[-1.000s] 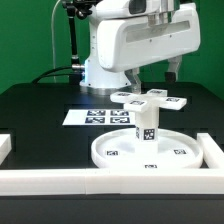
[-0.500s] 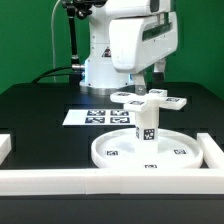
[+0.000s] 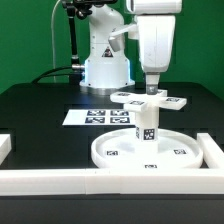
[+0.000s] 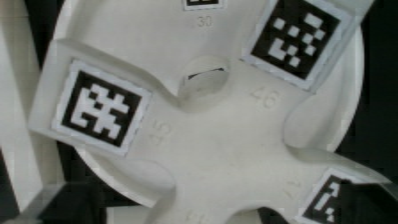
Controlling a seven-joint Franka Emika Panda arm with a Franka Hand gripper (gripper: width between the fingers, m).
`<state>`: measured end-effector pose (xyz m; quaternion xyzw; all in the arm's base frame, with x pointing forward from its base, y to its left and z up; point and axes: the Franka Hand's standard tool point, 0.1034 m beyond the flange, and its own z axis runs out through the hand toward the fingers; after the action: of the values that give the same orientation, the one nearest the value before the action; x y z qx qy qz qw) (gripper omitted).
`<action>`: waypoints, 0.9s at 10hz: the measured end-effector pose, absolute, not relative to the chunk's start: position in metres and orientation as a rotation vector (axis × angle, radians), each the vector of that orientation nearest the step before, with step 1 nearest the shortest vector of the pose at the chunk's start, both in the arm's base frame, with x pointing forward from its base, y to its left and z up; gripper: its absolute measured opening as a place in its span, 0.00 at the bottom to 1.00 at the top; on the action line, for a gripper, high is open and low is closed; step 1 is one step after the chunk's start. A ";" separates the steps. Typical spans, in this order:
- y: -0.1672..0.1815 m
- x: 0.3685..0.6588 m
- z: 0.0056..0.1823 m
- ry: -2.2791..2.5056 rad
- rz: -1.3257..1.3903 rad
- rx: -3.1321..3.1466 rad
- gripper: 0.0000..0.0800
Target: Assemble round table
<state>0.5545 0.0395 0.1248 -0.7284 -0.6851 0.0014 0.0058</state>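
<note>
One hand (image 3: pixel 152 90) above foot piece (image 3: pixel 150 100) | grip unclear | marker board (image 3: pixel 96 116) behind | border wall (image 3: pixel 100 181) in front

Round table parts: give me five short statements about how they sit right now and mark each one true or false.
1. The cross-shaped foot piece sits on top of the cylinder leg. True.
2. The leg lies flat on the black table. False: it stands upright on the round disc.
3. The end effector is directly above the foot piece. True.
4. The disc rests on the marker board. False: the disc lies in front of it, against the white border wall.
5. The foot piece carries no tags. False: the wrist view shows square tags on its arms.
</note>
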 end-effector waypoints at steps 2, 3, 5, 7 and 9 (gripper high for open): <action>0.037 0.553 0.123 -2.301 0.017 -2.132 0.81; 0.036 0.553 0.123 -2.344 0.021 -2.085 0.81; 0.032 0.552 0.119 -2.479 0.050 -1.935 0.81; 0.031 0.550 0.115 -2.473 0.057 -1.933 0.81; 0.030 0.549 0.110 -2.468 0.064 -1.932 0.81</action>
<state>0.5489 0.0304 0.1101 -0.6163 -0.7873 0.0204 0.0035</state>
